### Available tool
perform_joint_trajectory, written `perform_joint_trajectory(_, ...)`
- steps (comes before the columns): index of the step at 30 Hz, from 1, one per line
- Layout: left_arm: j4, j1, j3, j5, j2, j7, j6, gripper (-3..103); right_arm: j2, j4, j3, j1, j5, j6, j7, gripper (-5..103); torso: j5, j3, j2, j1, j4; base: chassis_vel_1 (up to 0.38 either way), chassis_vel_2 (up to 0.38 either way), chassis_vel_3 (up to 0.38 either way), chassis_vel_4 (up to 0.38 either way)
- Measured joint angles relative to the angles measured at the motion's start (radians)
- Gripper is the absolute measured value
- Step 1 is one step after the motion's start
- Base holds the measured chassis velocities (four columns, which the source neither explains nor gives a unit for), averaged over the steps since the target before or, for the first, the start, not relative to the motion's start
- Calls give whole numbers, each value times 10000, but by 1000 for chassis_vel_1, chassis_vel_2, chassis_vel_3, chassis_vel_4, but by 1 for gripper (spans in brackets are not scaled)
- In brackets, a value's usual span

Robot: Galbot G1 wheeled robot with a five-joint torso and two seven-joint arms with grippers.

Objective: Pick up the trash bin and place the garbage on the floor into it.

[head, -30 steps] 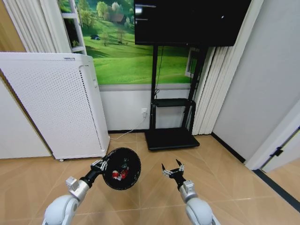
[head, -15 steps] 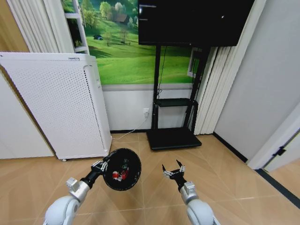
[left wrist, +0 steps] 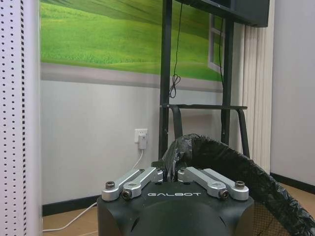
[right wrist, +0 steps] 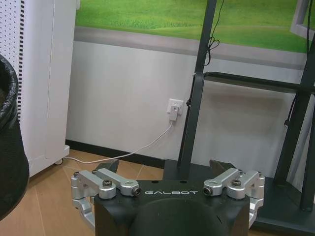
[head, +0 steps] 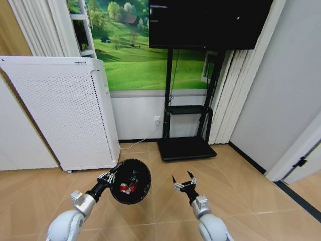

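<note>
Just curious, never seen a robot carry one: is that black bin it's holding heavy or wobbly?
Probably light: the left hand holds the trash bin off the floor by its rim alone. It hangs tilted, opening toward the camera, so it may swing. The garbage inside looks small, adding little weight.

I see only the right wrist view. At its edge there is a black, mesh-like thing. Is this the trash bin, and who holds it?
Observer: Yes, it is the trash bin. In the head view the left pincer holds it by the rim.
Operator: Is there something inside it?
Observer: Yes. The head view looks into its mouth, and red and white pieces of garbage lie inside.
Operator: Is the grip closed well?
Observer: In the left wrist view the left pincer's fingers are closed together on the bin's black rim.
</note>
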Motion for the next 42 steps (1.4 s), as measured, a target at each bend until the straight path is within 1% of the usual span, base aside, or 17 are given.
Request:
perform_joint_trajectory(9,-15,17,54,-6,-115,-106,-26,7,90,-125,-46,25,-65,102,-4,100,0,0,-1,0,0,0,0,0,0)
perform_joint_trajectory(12,-111,110,94,19,-488,-377,-59,7,108,-200,-115,79,-81,106,-16,100,0,0,-2,0,-1,0,0,0,0)
perform_joint_trajectory(14,-137,135,93,26,-587,-478,-71,7,107,-218,-129,99,-81,105,-17,100,1,0,-2,0,0,0,0,0,0)
perform_joint_trajectory(15,-211,274,48,105,-925,-784,-114,7,107,-279,-166,167,-81,103,-19,100,0,0,-2,0,-2,0,0,0,0)
perform_joint_trajectory(16,-296,450,-22,174,-1105,-892,-112,7,105,-309,-183,215,-78,94,-20,100,0,0,-2,0,1,0,0,0,0)
perform_joint_trajectory(19,-398,636,-113,227,-1206,-933,-82,7,103,-327,-190,255,-73,80,-20,100,0,0,-2,0,2,0,0,0,0)
perform_joint_trajectory(20,-526,979,-290,302,-1248,-930,-86,7,98,-351,-193,295,-38,53,-29,100,2,0,-2,0,1,0,0,0,0)
perform_joint_trajectory(24,-608,1707,-362,387,-1446,-836,-348,7,201,-370,-45,175,-34,52,-28,100,1,0,-2,0,0,0,0,0,0)
perform_joint_trajectory(26,-608,1724,-364,387,-1453,-831,-354,7,206,-364,-28,161,-33,52,-27,100,1,0,-2,0,-1,0,0,0,0)
perform_joint_trajectory(31,-302,2499,-738,331,-1864,-585,-882,7,314,-234,414,-99,-33,64,-12,100,-2,-1,-1,0,-5,0,0,0,0)
perform_joint_trajectory(32,-233,2752,-922,334,-2021,-489,-1081,7,319,-232,436,-87,-23,63,-8,100,0,-1,-2,0,1,0,0,0,0)
perform_joint_trajectory(33,-233,2752,-922,334,-2021,-489,-1081,7,319,-232,436,-87,-23,63,-8,100,0,-1,-2,0,1,0,0,0,0)
perform_joint_trajectory(36,-7,3443,-1438,357,-2301,-246,-1691,7,323,-229,444,-18,-9,37,-1,100,0,0,-1,0,5,0,0,0,0)
perform_joint_trajectory(37,82,3602,-1636,351,-2333,-168,-1851,7,330,-229,443,-15,-8,26,2,100,-1,-1,-1,-1,2,0,0,0,0)
perform_joint_trajectory(38,82,3602,-1636,351,-2333,-168,-1851,7,330,-229,443,-15,-8,26,2,100,-1,-1,-1,-1,2,0,0,0,0)
perform_joint_trajectory(39,207,3766,-1893,293,-2346,-55,-2040,7,344,-229,438,-16,-8,20,4,100,-1,-1,-2,-1,1,0,0,0,0)
perform_joint_trajectory(42,535,4039,-2475,-69,-2276,197,-2349,7,376,-232,406,-44,-18,14,6,100,-1,-1,-2,-1,2,0,0,0,0)
